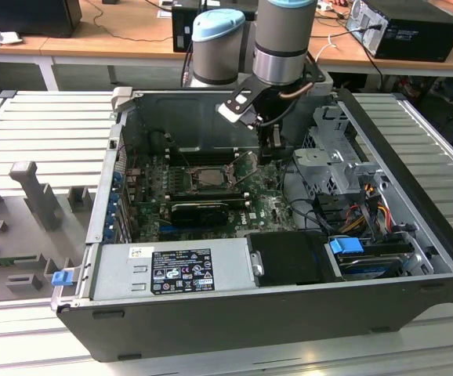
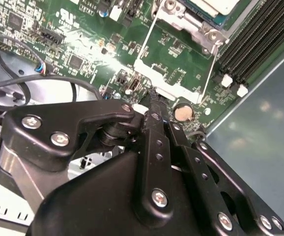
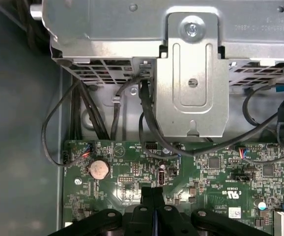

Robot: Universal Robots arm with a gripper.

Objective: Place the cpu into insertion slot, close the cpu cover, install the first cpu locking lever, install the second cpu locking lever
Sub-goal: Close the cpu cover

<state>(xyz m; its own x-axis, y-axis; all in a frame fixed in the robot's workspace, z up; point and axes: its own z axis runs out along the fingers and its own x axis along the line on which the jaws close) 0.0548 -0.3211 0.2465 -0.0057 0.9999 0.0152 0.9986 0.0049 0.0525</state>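
Note:
The cpu (image 1: pixel 203 177) lies flat in the insertion slot (image 1: pixel 184 179) in the middle of the motherboard; its silver top and green edge show in the second wrist view (image 2: pixel 215 6). The cpu cover (image 2: pixel 144 65), a thin silvery frame with a cut-out centre, stands swung open beside the slot, with thin wire levers along its sides. My gripper (image 1: pixel 272 146) hangs over the board on the exterior view's right of the slot. Its fingertips (image 3: pixel 152 191) are pressed together with nothing between them, close to the cover's free edge (image 2: pixel 151 98).
A grey power supply box (image 1: pixel 172 270) fills the case front. A metal drive cage (image 1: pixel 332 157) (image 3: pixel 191 83) with dark cables (image 3: pixel 147 123) stands just beyond the gripper. A coin battery (image 3: pixel 99 169), memory slots (image 2: pixel 260 34) and a black card (image 1: pixel 203 211) surround the socket.

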